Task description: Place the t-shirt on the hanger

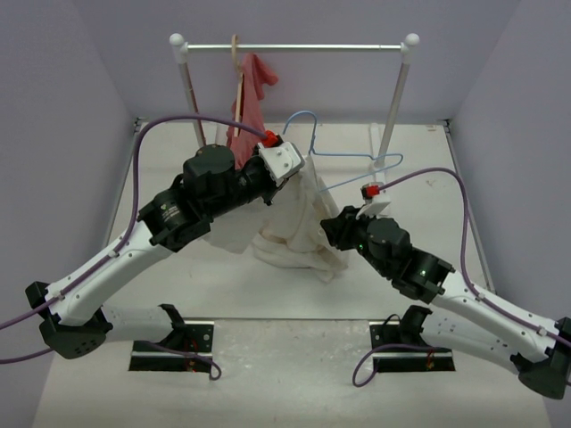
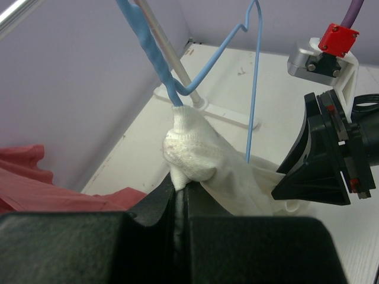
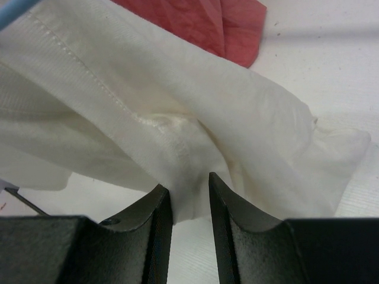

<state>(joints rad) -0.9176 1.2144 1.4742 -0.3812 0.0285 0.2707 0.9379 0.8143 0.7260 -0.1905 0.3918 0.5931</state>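
The cream t-shirt (image 1: 290, 234) hangs from my left gripper (image 1: 303, 174) down to the table. In the left wrist view my left gripper (image 2: 180, 190) is shut on a bunched edge of the t-shirt (image 2: 195, 148). The light-blue wire hanger (image 1: 343, 153) is raised just behind it, and one end goes into the bunched cloth (image 2: 253, 89). My right gripper (image 1: 332, 227) is at the t-shirt's lower right. In the right wrist view its jaws (image 3: 188, 189) stand a little apart, with a seamed fold of the t-shirt (image 3: 177, 89) between the tips.
A red garment (image 1: 250, 107) hangs on a white clothes rack (image 1: 294, 47) at the back of the table, just left of my left gripper. It also shows in the left wrist view (image 2: 35, 183) and the right wrist view (image 3: 201, 21). Purple walls enclose the table.
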